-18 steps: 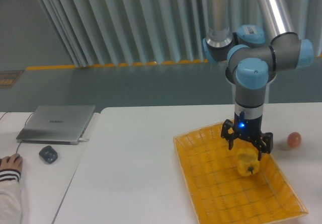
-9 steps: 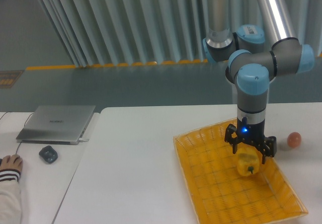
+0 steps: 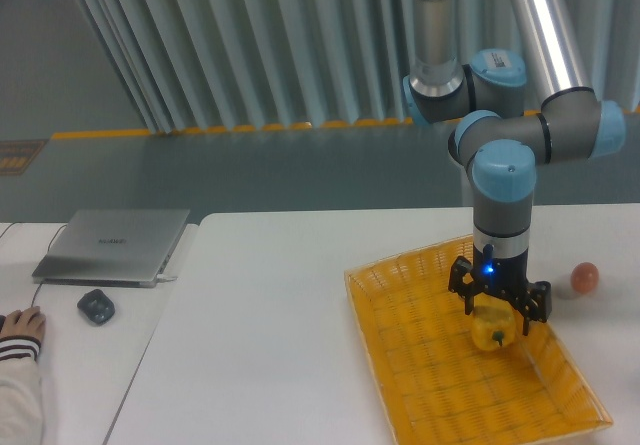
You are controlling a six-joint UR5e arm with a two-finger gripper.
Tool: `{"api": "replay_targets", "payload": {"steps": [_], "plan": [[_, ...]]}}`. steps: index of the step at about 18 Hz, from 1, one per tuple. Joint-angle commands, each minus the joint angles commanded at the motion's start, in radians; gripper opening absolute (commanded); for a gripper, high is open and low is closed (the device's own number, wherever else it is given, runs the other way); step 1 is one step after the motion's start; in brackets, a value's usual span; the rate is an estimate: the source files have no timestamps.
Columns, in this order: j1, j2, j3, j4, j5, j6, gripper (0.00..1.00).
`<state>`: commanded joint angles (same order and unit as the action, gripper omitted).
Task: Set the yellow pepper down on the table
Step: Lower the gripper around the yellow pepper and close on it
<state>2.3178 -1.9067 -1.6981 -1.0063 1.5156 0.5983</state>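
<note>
Here, left to right:
Hand: one, a person's hand in a striped cuff resting at the far left edge.
Mouse: one dark mouse, just right of that hand.
Laptop: one, closed and silver, behind the mouse.
Bench: one white bench carrying everything.
Basket: one yellow woven tray on the right part of the bench.
Yellow pepper: one, lying inside the basket toward its right side, stem end facing the camera.
Fingers: one pair, spread apart and straddling the top of the pepper, the right one not touching it; whether the left one touches it cannot be told.
Arm: one, grey with blue joints, standing straight down over the pepper.
Ball: one small orange-pink ball on the bench, right of the basket.
Change: compared with a second ago the arm's wrist sits lower and slightly further right, and the fingers have come down a little over the pepper, which has not moved.
</note>
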Motion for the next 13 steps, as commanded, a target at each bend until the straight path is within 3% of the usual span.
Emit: {"api": "replay_targets", "payload": {"steps": [6,13], "plan": [[-0.002,0.002,0.0,-0.002,0.015,-0.003,1.0],[-0.048,0.037,0.009,-0.008,0.017,-0.104,1.0]]}}
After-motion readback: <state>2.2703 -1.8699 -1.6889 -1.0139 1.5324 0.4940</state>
